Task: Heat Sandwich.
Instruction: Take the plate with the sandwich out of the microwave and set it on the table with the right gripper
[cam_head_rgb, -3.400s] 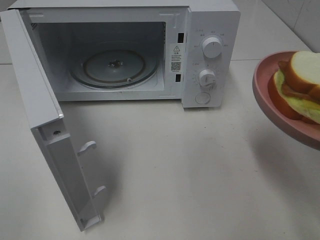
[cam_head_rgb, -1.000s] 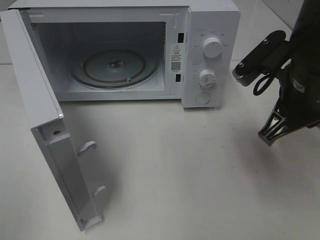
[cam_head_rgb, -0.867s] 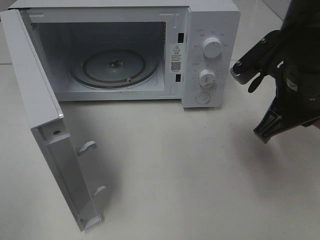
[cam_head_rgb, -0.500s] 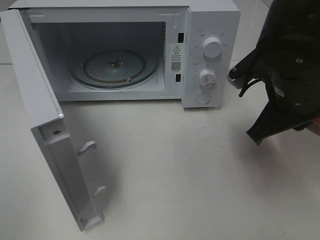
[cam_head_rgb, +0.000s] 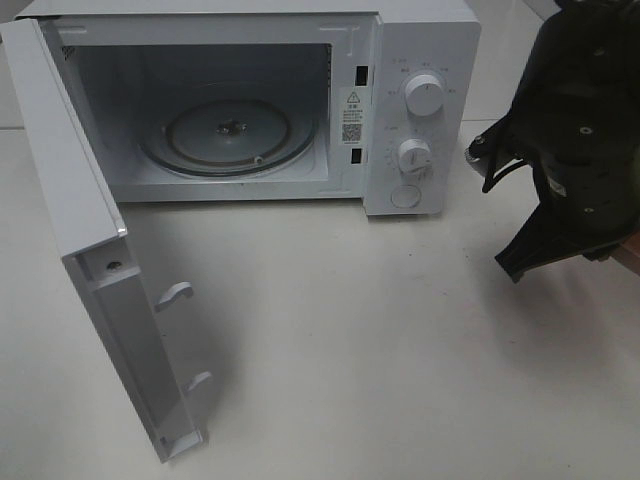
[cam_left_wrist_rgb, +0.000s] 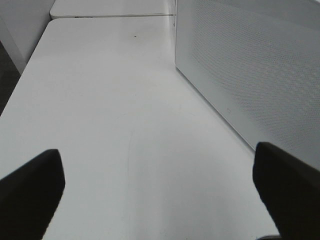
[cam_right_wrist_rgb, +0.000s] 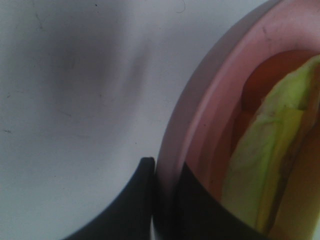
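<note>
**A:** What was the right gripper (cam_right_wrist_rgb: 162, 200) up to?

**B:** Clamped on the pink plate's (cam_right_wrist_rgb: 200, 125) rim, sandwich (cam_right_wrist_rgb: 260, 175) lying on it. The right arm (cam_head_rgb: 580, 150) hung beside the open microwave (cam_head_rgb: 240, 110).

**A:** Left gripper (cam_left_wrist_rgb: 160, 195)?

**B:** Spread wide over the table (cam_left_wrist_rgb: 110, 125), nothing held.

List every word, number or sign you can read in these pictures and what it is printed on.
Sticker on the microwave front frame: a warning triangle and a QR-like square show; its print is too small to read.
Marks around the upper knob and lower knob: too small to read.
Wrist views: no text.
</note>
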